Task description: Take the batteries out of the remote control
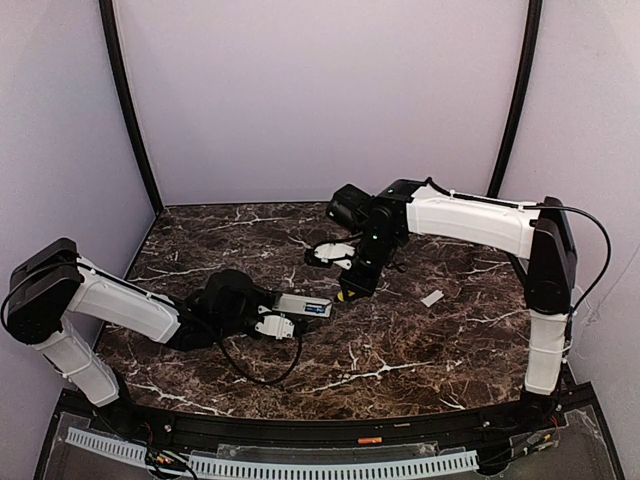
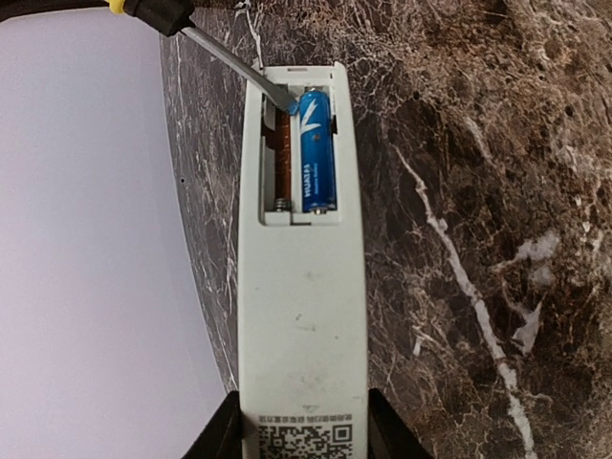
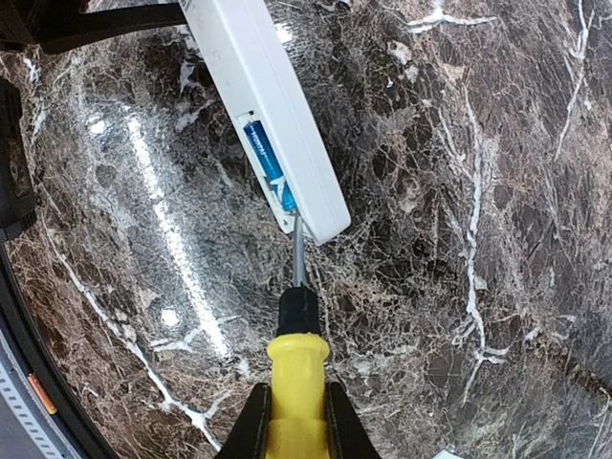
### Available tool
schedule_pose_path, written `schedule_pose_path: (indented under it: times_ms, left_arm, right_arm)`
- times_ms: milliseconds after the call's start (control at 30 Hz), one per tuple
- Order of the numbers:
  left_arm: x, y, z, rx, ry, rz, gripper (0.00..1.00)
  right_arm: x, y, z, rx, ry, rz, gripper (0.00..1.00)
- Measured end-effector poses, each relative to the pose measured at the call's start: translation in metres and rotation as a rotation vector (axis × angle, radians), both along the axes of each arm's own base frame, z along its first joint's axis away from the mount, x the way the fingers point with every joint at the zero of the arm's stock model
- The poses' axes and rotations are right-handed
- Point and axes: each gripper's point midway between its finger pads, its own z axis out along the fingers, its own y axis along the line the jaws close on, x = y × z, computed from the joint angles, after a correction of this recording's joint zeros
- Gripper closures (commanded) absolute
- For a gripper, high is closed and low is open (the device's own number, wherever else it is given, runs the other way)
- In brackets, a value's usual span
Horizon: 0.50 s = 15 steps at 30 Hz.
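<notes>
This looks like a robot lab. A left arm (image 1: 120, 305) and a right arm (image 1: 470, 220) reach over a dark marble table (image 1: 400, 370), with plain purple walls (image 1: 320, 100) around.

dark marble tabletop (image 1: 400, 360) (white-veined), pale lilac walls (image 1: 320, 100)

Table (image 1: 400, 350): a dark brown, marble-patterned top with white veins branching across it. The surface is glossy, and the right wrist view shows bright streaks of reflected light. A black rail (image 1: 300, 428) runs along the near edge, and pale purple walls (image 1: 320, 90) close the other three sides. One small flat white lid (image 1: 432, 297) lies directly on the right half, well apart from everything else. The remote (image 1: 303, 306) is over the left-centre. It does not touch the surface.
</notes>
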Motion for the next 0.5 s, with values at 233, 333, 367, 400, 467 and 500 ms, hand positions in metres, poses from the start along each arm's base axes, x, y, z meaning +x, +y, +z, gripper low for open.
schedule_pose_path:
  times_ms: [233,333,367,400,467,500]
  left_arm:
    - [0.000,0.000,0.000,0.001,-0.001,0.000,1.00]
    - [0.001,-0.001,-0.003,0.006,-0.002,-0.002,1.00]
    - [0.001,-0.001,-0.004,0.009,-0.004,-0.003,1.00]
    - [0.002,-0.001,-0.006,0.015,-0.004,-0.002,1.00]
    - [0.002,-0.001,-0.010,0.026,-0.006,-0.005,1.00]
    - [0.002,-0.001,-0.012,0.034,-0.007,-0.006,1.00]
  right_arm:
    - [0.000,0.001,0.000,0.002,-0.005,0.015,1.00]
    - [0.000,0.003,-0.003,0.003,-0.002,0.030,1.00]
    - [0.000,0.004,-0.004,0.003,0.000,0.036,1.00]
    - [-0.001,0.005,-0.006,0.003,0.001,0.043,1.00]
    - [-0.001,0.006,-0.010,0.001,0.007,0.055,1.00]
    - [-0.001,0.007,-0.013,0.000,0.010,0.062,1.00]
